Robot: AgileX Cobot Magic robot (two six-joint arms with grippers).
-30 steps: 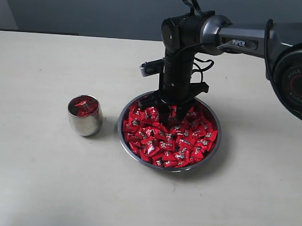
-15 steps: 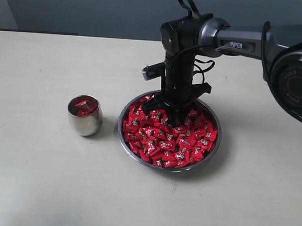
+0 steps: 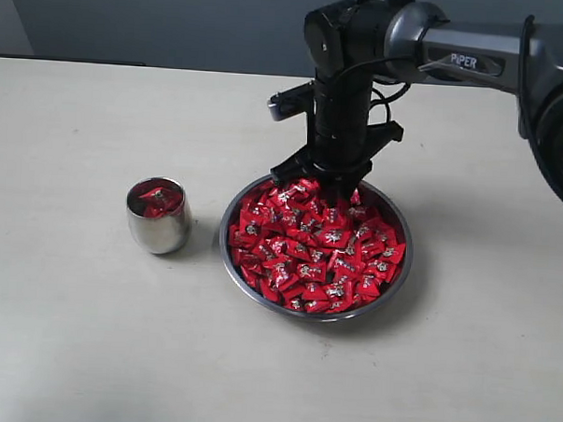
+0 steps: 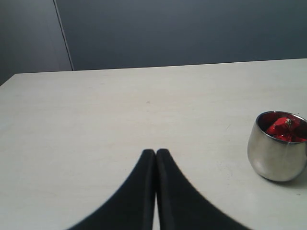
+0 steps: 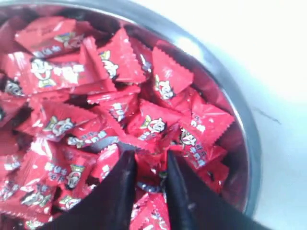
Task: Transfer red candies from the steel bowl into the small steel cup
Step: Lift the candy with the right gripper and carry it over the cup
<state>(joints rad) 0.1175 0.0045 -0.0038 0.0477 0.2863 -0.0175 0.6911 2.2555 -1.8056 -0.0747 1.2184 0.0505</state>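
Right claw (image 5: 148,155) pinching one red candy (image 5: 149,167) between its fingers just above the far side of the steel bowl (image 3: 223,238), which is heaped with red candies (image 3: 317,255); small steel cup (image 3: 157,226), sweets inside, stands apart from the bowl; left claw (image 4: 156,152) closed, empty, above the table (image 4: 96,120).

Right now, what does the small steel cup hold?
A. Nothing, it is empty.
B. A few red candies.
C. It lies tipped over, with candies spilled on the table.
B: the small steel cup stands upright, to the left of the steel bowl in the exterior view, and red candies show inside its rim in the left wrist view too.
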